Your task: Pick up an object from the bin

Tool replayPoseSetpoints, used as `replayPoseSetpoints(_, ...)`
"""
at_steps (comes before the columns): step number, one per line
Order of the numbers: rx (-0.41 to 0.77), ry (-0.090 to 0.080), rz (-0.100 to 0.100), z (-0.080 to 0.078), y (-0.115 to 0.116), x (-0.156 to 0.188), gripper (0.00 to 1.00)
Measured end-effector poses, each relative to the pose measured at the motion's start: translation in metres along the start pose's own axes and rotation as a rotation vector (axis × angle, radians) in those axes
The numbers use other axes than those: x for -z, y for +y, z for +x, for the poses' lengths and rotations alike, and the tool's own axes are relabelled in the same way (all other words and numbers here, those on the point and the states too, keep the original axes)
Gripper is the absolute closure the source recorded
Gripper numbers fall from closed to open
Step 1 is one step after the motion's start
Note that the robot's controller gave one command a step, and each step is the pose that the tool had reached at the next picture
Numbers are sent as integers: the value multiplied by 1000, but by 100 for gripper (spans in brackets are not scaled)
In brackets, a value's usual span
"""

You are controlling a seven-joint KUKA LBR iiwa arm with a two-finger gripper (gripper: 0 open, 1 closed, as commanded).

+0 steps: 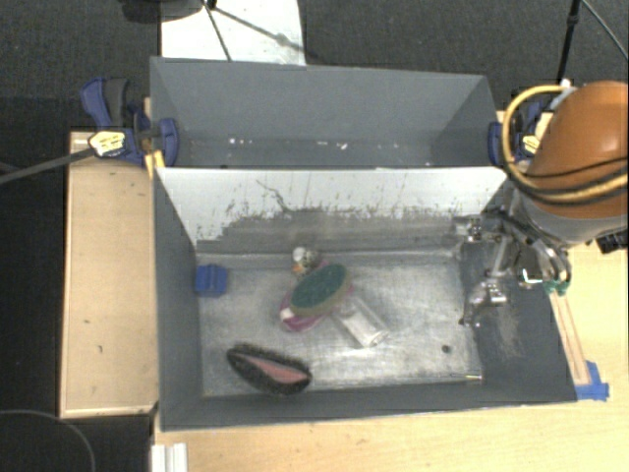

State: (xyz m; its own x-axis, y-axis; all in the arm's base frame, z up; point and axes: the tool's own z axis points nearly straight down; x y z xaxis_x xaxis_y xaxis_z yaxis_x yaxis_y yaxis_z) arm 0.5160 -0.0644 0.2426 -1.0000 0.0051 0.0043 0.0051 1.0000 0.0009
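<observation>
Green round brush (319, 285) lies at centre of bin (413, 283), clear plastic piece (360, 324) touching its near-right side. Dark oval brush (268, 370) sits by near edge toward near-left corner; small blue block (209, 280) against left wall. Right part of floor is bare, open room. Arm (575, 155) comes over right rim, wrist hanging down just inside right wall, over bare floor, well apart from the things. Jaws released or clenched: cannot tell.

Scuffed, matt grey metal bin (418, 308); nearest the bare-metal gripper (477, 313), a clear glossy plastic piece (362, 326) lies beside a fuzzy green pad (319, 285).
</observation>
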Motion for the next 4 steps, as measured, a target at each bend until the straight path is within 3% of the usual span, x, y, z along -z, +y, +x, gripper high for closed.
replayPoseSetpoints(1,19,1,-1,5,28,-106,0)
replayPoseSetpoints(2,27,-12,-4,-47,110,-97,0)
replayPoseSetpoints(3,-68,-5,-1,-44,141,-174,0)
replayPoseSetpoints(4,-66,-4,-1,-45,140,-170,100)
